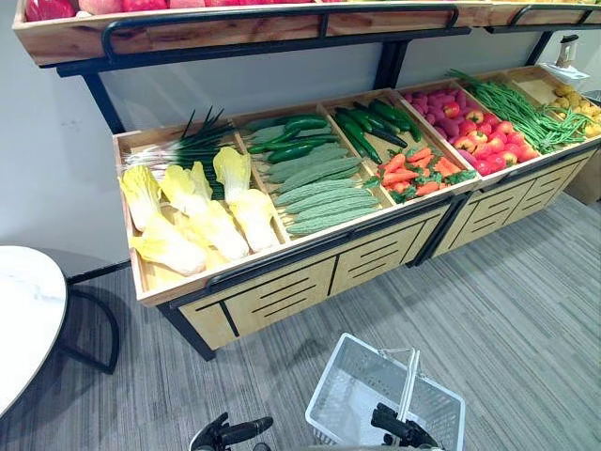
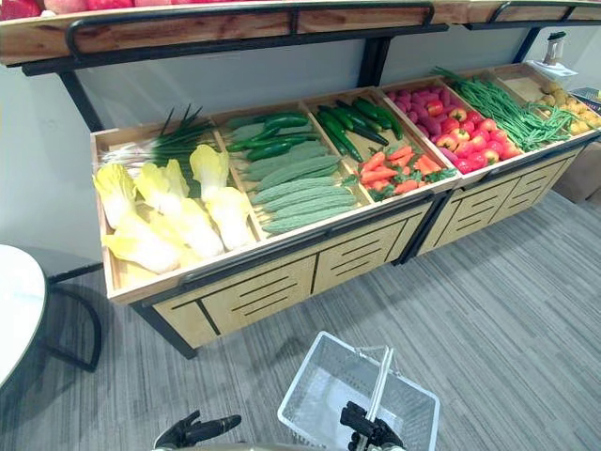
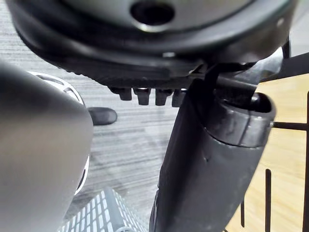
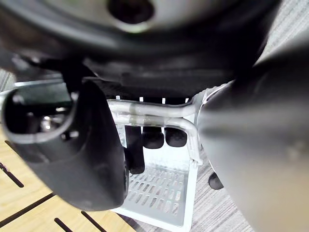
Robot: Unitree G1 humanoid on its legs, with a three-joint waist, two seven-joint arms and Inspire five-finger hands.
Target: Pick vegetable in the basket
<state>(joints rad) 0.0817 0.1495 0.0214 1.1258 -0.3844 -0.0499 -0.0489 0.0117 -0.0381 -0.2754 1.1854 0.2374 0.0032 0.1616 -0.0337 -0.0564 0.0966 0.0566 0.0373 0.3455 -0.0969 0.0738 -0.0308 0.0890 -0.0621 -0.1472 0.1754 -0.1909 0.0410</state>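
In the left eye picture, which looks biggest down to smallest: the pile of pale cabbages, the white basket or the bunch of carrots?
1. pale cabbages: largest as a pile.
2. white basket: slightly smaller, but it is nearest the camera and cut off by the picture's edge, so its place is unsure.
3. carrots: clearly smallest.

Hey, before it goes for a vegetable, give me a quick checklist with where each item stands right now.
1. Basket held: right hand is curled round the basket handle. Ok.
2. Room in the basket: it looks empty. Ok.
3. Picking hand free: left hand is open, holding nothing. Ok.
4. Vegetables within reach: the left hand hangs low, well short of the cabbages and cucumbers. Probably not ok.
5. Target vegetable chosen: neither hand points at one. Cannot tell.
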